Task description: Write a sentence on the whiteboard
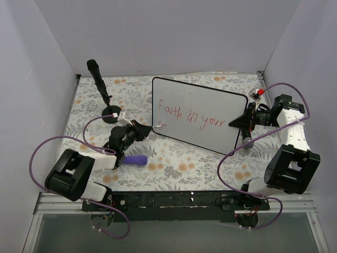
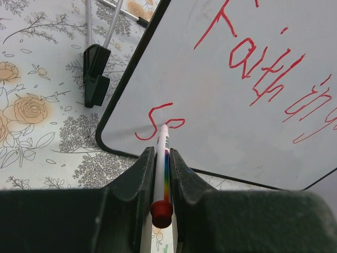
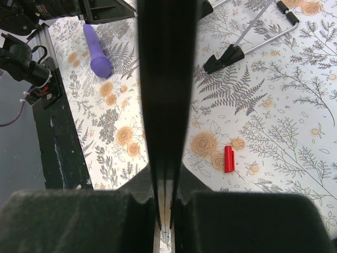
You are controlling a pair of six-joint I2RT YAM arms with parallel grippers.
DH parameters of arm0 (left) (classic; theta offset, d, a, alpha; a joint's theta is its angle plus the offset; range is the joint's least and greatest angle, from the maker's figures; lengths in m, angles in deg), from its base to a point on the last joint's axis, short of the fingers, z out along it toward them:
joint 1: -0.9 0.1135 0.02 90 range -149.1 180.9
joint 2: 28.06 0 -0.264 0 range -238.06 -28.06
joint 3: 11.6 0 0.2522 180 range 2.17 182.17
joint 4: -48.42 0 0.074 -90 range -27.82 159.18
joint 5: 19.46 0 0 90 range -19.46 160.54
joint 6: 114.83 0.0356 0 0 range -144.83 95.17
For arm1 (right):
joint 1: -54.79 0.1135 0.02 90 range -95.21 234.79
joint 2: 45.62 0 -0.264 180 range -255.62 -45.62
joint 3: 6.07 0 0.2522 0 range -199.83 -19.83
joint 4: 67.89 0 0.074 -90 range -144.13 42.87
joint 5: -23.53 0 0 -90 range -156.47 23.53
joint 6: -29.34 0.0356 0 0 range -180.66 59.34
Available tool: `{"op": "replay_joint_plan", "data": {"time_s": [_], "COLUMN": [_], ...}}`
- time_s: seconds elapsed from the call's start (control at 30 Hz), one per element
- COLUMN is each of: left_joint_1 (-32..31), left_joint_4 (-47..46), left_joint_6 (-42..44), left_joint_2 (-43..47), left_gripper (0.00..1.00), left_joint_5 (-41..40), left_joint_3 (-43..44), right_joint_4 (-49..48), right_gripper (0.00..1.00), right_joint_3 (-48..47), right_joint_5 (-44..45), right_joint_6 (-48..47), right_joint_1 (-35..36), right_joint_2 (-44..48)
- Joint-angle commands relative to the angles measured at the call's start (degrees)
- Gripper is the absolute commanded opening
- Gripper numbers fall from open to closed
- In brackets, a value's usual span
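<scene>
The table (image 1: 174,164) is spread with a pale cloth (image 3: 295,105) printed with grey ferns and orange roses. The whiteboard (image 1: 205,103) stands on it toward the back right, leaning, with one black foot (image 2: 95,74) planted on the cloth. Left of the board is a round black stand (image 1: 111,115) carrying a dark tilted rod. Nearer the front lies a purple object (image 1: 136,160) on its side. A small red piece (image 3: 229,159) lies flat among the roses.

left arm (image 1: 100,158): stretched toward the whiteboard's (image 1: 200,100) lower left corner
left gripper (image 2: 162,154): clamped on marker (image 2: 163,136), tip on whiteboard
right arm (image 1: 291,134): folded beside whiteboard's right edge
right gripper (image 3: 164,176): pinching that edge
</scene>
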Motion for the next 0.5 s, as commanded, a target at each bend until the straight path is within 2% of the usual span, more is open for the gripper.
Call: {"op": "replay_joint_plan", "data": {"time_s": [0.0, 0.47], "left_joint_1": [0.13, 0.13], "left_joint_4": [3.21, 2.6], "left_joint_6": [1.25, 0.37], "left_joint_2": [0.25, -2.04], "left_gripper": [0.0, 0.0], "left_joint_5": [-1.02, 4.25], "left_joint_3": [0.57, 1.98], "right_joint_4": [-0.06, 0.12], "right_gripper": [0.01, 0.01], "right_joint_3": [0.13, 0.13], "right_joint_5": [2.76, 2.58], "right_joint_6": [-1.88, -2.06], "right_joint_1": [0.69, 0.69], "right_joint_2": [1.66, 1.66]}}
